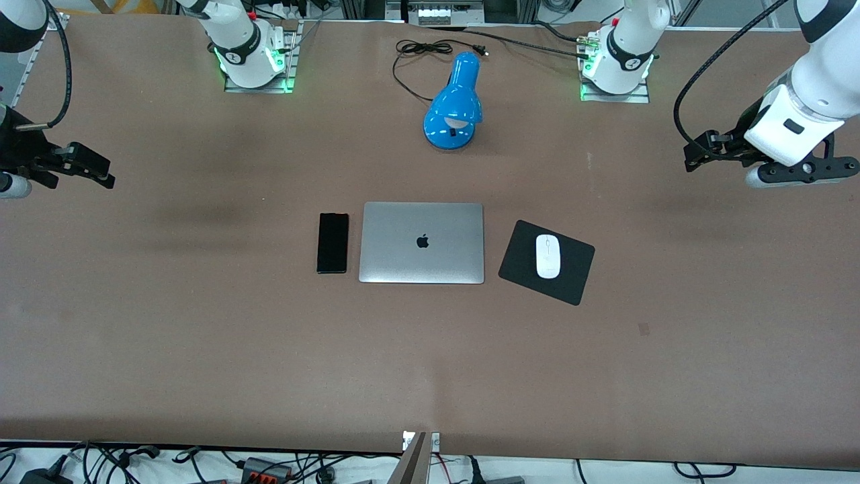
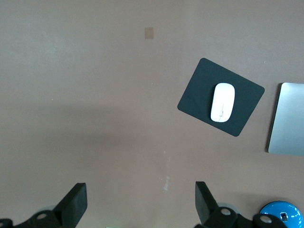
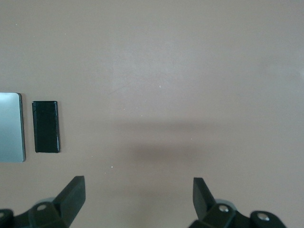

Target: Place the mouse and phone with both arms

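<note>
Mouse [image 1: 548, 256] and phone [image 1: 332, 243] are lying flat on either side of the closed laptop [image 1: 422, 243]: the mouse is sitting on the black mouse pad [image 1: 573, 282] toward the left arm's end of the table, the phone just beside the laptop toward the right arm's end.

Both grippers are hanging well apart from the laptop with nothing in them. The left gripper [image 2: 141, 203] is hovering over bare table at its own end with its fingers spread wide; the right gripper [image 3: 138, 197], equally splayed, is doing the same at the other end.

Judging from this layout, trouble would be coming from any fresh reach: a finger descending beside the phone could be scraping the laptop's edge, and a push on the mouse could be dragging the pad askew.

Front view is cutting off the right gripper at the frame edge, and the blue lamp [image 1: 455, 104] is showing only partly in the left wrist view.
</note>
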Tool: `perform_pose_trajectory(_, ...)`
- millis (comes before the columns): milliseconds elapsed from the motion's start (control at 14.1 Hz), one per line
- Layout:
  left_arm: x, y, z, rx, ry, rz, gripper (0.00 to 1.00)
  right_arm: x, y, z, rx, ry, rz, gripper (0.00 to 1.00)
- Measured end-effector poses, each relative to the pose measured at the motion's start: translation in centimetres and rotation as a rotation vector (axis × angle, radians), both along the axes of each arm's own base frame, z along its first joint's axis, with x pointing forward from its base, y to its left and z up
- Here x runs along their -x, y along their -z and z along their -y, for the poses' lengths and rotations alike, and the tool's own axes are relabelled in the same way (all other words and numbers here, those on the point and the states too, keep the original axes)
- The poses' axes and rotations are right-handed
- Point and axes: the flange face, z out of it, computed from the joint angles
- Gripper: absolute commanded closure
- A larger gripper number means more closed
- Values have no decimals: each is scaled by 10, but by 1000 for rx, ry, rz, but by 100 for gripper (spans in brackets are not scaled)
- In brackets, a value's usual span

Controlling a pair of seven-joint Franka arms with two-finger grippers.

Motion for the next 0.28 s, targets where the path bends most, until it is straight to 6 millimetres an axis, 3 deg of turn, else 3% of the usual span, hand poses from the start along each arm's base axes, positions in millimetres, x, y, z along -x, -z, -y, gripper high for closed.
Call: perform_pose_trajectory(284,0,-2,0,0,1,3,0,1,-1,0,0,0,1,0)
